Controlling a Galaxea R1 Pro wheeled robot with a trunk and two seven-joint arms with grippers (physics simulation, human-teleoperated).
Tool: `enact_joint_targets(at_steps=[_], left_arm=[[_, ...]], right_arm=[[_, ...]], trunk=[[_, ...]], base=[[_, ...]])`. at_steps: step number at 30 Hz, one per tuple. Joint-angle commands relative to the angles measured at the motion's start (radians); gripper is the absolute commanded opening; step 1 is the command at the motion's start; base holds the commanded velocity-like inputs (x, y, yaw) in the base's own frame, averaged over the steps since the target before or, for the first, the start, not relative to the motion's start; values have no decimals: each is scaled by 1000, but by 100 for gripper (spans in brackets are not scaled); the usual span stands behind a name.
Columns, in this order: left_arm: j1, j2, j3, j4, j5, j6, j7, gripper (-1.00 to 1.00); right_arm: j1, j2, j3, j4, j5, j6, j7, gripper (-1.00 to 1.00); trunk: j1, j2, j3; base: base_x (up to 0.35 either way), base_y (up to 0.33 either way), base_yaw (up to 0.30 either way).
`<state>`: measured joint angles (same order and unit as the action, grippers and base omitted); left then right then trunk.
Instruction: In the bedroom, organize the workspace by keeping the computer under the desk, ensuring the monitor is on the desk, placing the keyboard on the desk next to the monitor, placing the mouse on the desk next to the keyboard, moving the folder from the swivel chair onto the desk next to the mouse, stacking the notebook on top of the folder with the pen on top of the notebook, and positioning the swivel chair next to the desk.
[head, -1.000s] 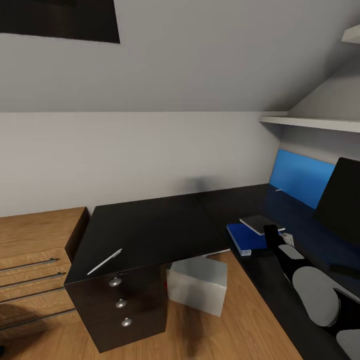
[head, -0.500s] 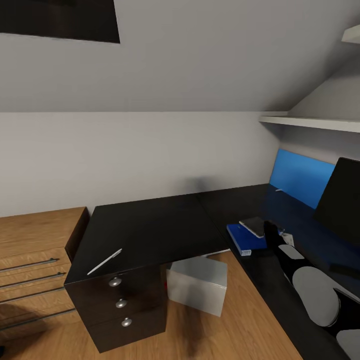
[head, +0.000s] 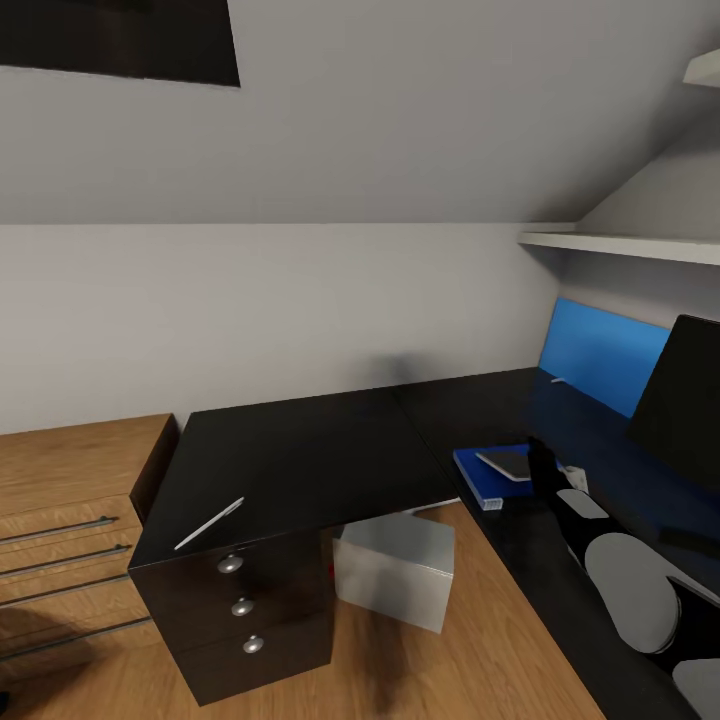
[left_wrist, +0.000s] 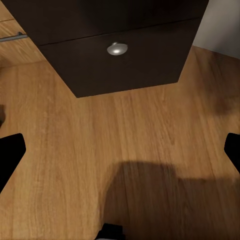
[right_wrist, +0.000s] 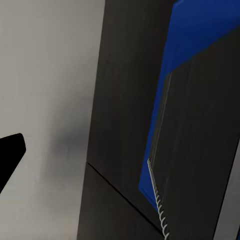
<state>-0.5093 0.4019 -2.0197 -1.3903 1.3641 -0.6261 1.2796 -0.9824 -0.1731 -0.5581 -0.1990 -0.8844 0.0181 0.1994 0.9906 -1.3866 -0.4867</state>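
The right tool (head: 545, 468) stood open beside the grey notebook (head: 506, 464) on the blue folder (head: 484, 478) on the surface (head: 300, 460) at four o'clock, while the left tool (left_wrist: 120, 150) stood apart above the floor (left_wrist: 125, 165).

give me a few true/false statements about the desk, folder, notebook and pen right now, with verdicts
1. The blue folder lies on the black desk. True.
2. The dark grey notebook rests on top of the folder. True.
3. The pen sits on top of the notebook. False: it lies on the desk's near left corner, above the drawers, well apart from the notebook.
4. The grey computer box stands on the desk top. False: it is on the wooden floor under the desk.
5. The right gripper is beside the notebook, on its right. True.
6. In the left wrist view, the left gripper is clamped on a drawer knob. False: its fingers stand wide apart above the floor, with the knob well beyond them.
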Motion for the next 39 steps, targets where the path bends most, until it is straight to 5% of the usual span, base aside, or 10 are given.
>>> enact_joint_targets(at_steps=[1, 39], left_arm=[[-2, 0, -2, -2, 3, -3, 1, 100], [-2, -1, -2, -3, 3, -3, 1, 100]], right_arm=[[-1, 0, -2, 1, -8, 2, 5, 100], [-1, 0, -2, 3, -8, 3, 5, 100]], trunk=[[0, -1, -1], [0, -1, -1]], base=[[0, 0, 0], [-53, 0, 0]])
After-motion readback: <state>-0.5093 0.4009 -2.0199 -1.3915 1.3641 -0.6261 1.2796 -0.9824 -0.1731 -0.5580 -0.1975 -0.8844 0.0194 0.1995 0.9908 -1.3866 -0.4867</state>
